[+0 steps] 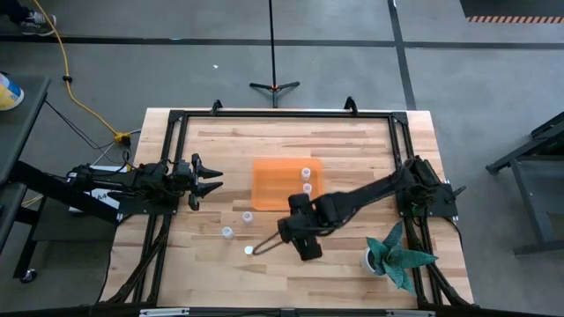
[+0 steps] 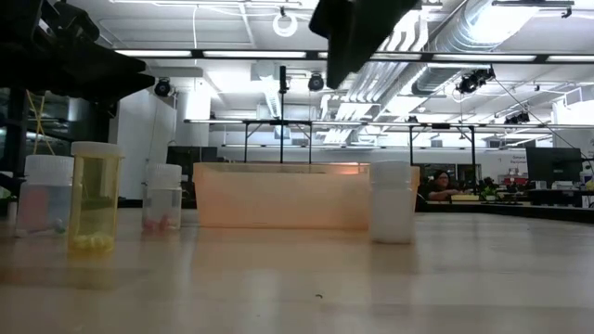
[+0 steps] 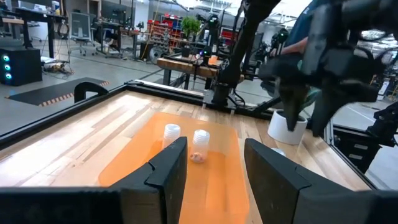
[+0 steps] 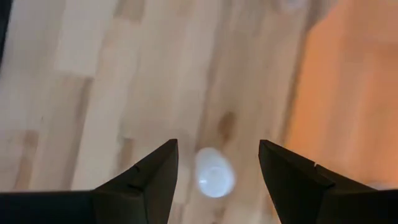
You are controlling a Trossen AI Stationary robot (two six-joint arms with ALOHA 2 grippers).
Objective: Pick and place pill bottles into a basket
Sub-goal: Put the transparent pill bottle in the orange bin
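The right gripper hangs above the table just in front of the basket, its fingers spread apart and holding nothing. In the right wrist view, one white-capped bottle stands on the wood directly between the two fingers, untouched by either. In the high view this same bottle is hidden beneath the gripper.

Count of bottles visible from above: five. Two stand inside the basket, near its right end, one behind the other. Three are visible on the table outside it: one by the cable loop, one to its left, and one close to the basket's front left corner. The low view shows four bottles in front of the basket wall, one of them a yellow bottle.

The basket count is one: an orange bin resting near the middle of the table.

The left gripper waits at the table's left side, well apart from the basket, fingers open and empty.

One potted plant stands near the front right corner of the table.
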